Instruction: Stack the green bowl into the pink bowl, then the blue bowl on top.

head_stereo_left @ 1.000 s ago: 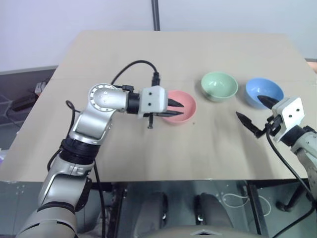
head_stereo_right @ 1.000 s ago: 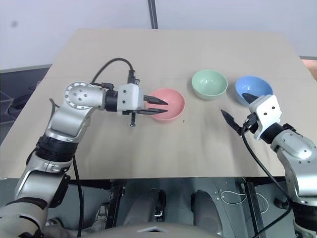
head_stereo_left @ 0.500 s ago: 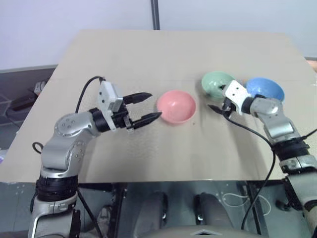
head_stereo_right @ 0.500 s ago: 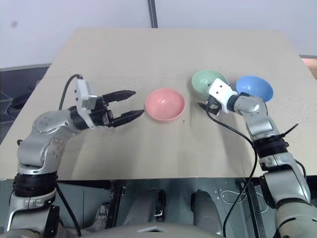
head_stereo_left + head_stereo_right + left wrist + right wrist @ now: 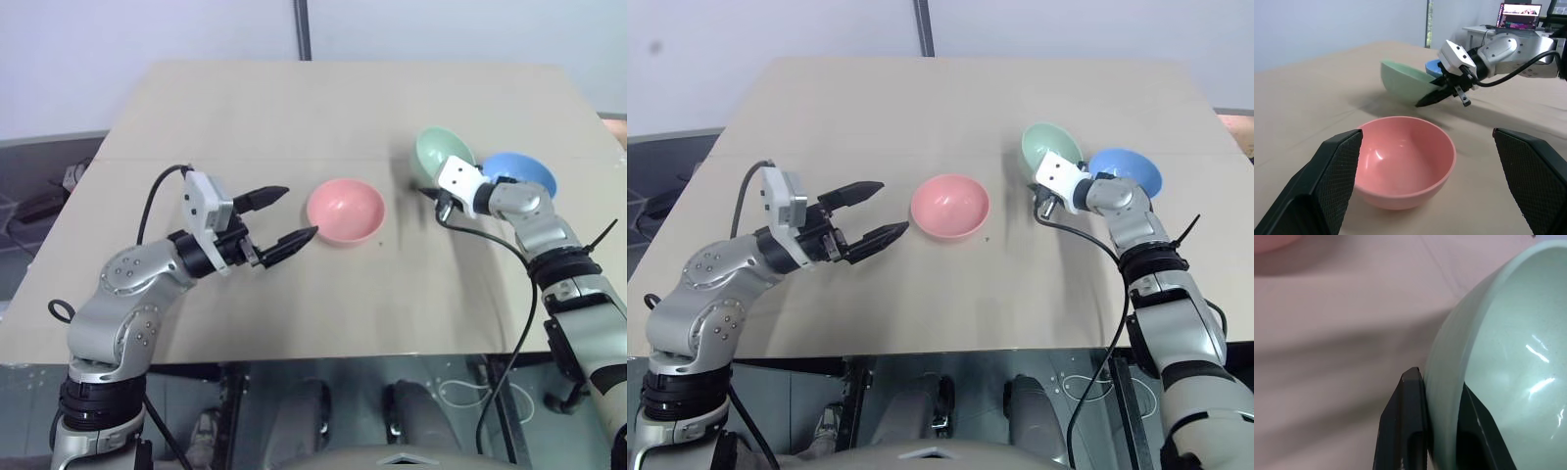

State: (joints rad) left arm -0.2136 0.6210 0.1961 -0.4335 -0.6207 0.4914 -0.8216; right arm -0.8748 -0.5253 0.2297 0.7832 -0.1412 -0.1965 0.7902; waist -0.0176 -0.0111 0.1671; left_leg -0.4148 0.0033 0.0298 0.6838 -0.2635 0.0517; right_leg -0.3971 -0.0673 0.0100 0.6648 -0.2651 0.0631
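right tool now clamped on rim of small round pale-green plastic bowl, tipped on edge beside sky-blue plastic bowl | left tool spread, backed off salmon-pink plastic bowl mid-bench | next: lift green into pink

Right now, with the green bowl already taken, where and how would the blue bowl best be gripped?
Probably by its thin rim: the blue bowl sits upright, mouth open upward, so one finger can go inside and one outside, as the right gripper does on the tilted green bowl. Come from the robot-facing side; the green bowl crowds its left.
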